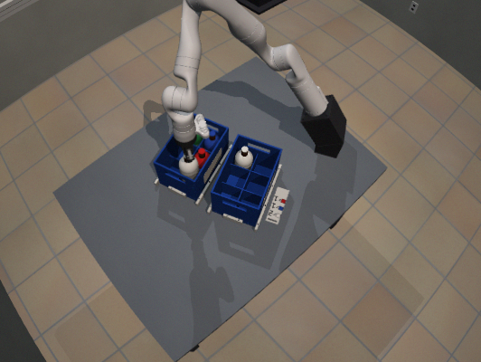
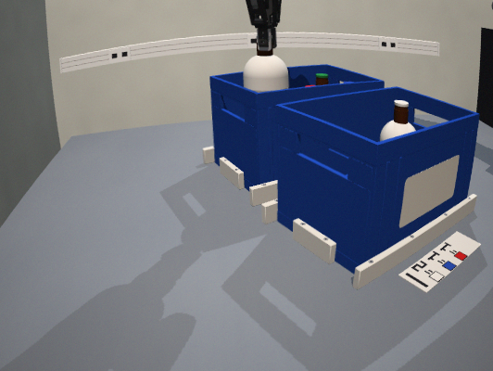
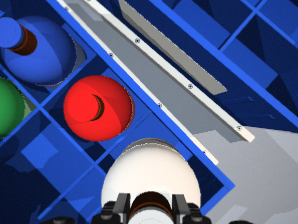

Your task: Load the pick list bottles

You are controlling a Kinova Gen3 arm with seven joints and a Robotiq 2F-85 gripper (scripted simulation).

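My gripper (image 1: 188, 157) (image 2: 265, 45) (image 3: 151, 209) is shut on the neck of a white bottle (image 1: 188, 168) (image 2: 265, 75) (image 3: 150, 172), held upright, its shoulder above the rim of the left crate (image 1: 168, 179) (image 2: 235, 139); its base is hidden. A red bottle (image 1: 202, 159) (image 3: 97, 112), a blue bottle (image 1: 211, 141) (image 3: 45, 55) and a green bottle (image 1: 198, 139) (image 2: 322, 80) (image 3: 7, 107) stand in that crate. Another white bottle (image 1: 244, 158) (image 2: 398, 132) stands in a back compartment of the right crate (image 2: 320, 199). The pick list (image 1: 283, 192) (image 2: 463, 240) reads white 2, blue 1, red 1.
Pale guide strips (image 1: 268, 201) (image 2: 412, 241) (image 3: 190, 86) border both crates on the grey table (image 1: 136, 253) (image 2: 116, 185). A narrow gap separates the crates, whose neighbouring high walls face each other. The right crate shows several unfilled compartments. The arm's black base (image 1: 325, 128) stands behind it.
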